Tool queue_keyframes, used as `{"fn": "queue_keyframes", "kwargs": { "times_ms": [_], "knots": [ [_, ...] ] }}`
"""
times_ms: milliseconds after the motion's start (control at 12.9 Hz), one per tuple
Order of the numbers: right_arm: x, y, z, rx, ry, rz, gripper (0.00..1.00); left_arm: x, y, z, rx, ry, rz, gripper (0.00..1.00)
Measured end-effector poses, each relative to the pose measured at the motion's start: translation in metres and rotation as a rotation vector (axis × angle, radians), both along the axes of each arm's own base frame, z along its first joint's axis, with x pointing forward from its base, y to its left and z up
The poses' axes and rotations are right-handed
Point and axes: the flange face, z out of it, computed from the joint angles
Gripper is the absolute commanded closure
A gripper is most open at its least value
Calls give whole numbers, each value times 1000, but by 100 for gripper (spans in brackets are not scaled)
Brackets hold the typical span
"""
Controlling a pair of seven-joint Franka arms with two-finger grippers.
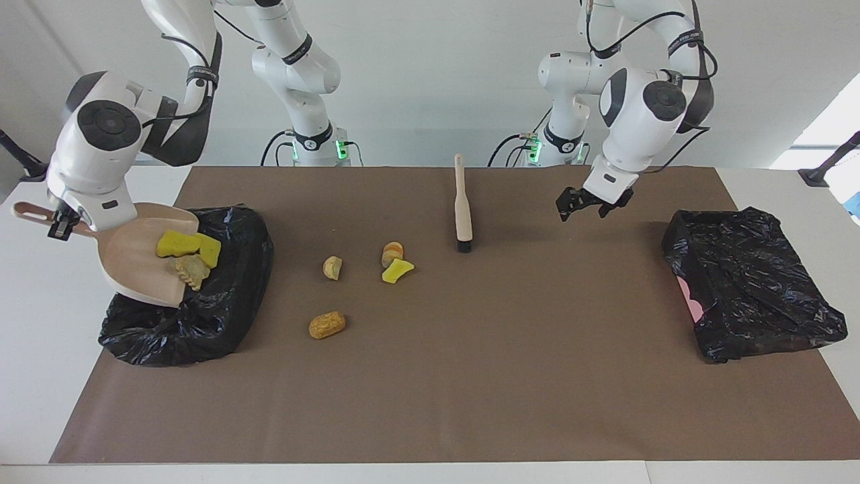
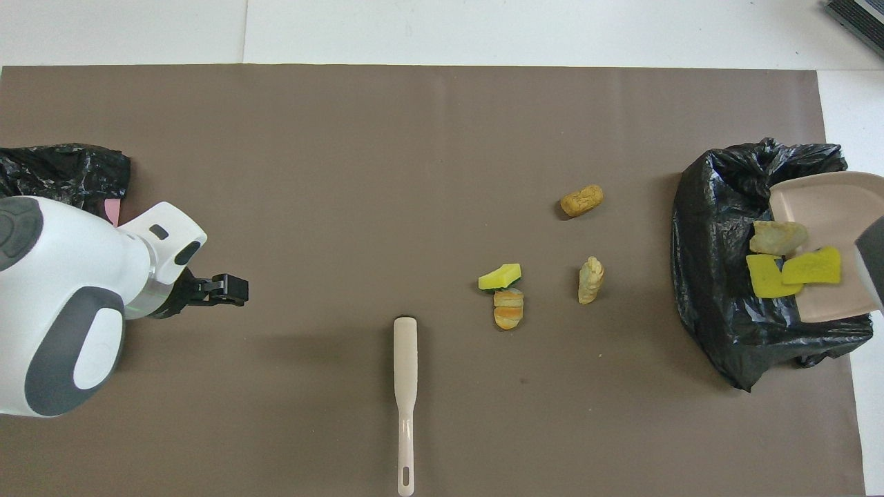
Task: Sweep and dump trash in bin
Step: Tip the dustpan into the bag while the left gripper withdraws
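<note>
My right gripper [image 1: 59,227] is shut on the handle of the beige dustpan [image 1: 131,259], which tilts lip-down over the black-bagged bin [image 1: 201,309] at the right arm's end. Two yellow sponge pieces [image 1: 178,243] and a tan chunk [image 1: 190,269] of the trash lie near the pan's lip [image 2: 777,237]. Several more trash lumps [image 1: 327,325] [image 2: 500,277] lie on the brown mat beside the bin [image 2: 718,276]. The brush [image 1: 461,208] [image 2: 405,386] lies flat on the mat. My left gripper [image 1: 584,205] [image 2: 228,288] hangs open and empty over the mat.
A second black bag [image 1: 752,282] [image 2: 69,169] with a pink edge lies at the left arm's end of the table. The brown mat [image 1: 470,376] covers most of the table, with white table edge around it.
</note>
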Motion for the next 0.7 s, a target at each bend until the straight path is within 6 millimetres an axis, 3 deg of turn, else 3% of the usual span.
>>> {"fn": "queue_keyframes", "kwargs": {
  "times_ms": [155,311,466,699],
  "knots": [
    [-5,-18,4,-20,-9,-13,100,10,40,17,0,-11,-31,0],
    [-12,-41,9,-30,-29,-25,100,17,64,43,1,-21,-61,0],
    [-19,-46,28,-41,-54,-25,100,21,73,74,0,-40,-85,0],
    [-25,-26,60,-62,-80,14,100,20,71,127,0,-48,-104,0]
  ]
}}
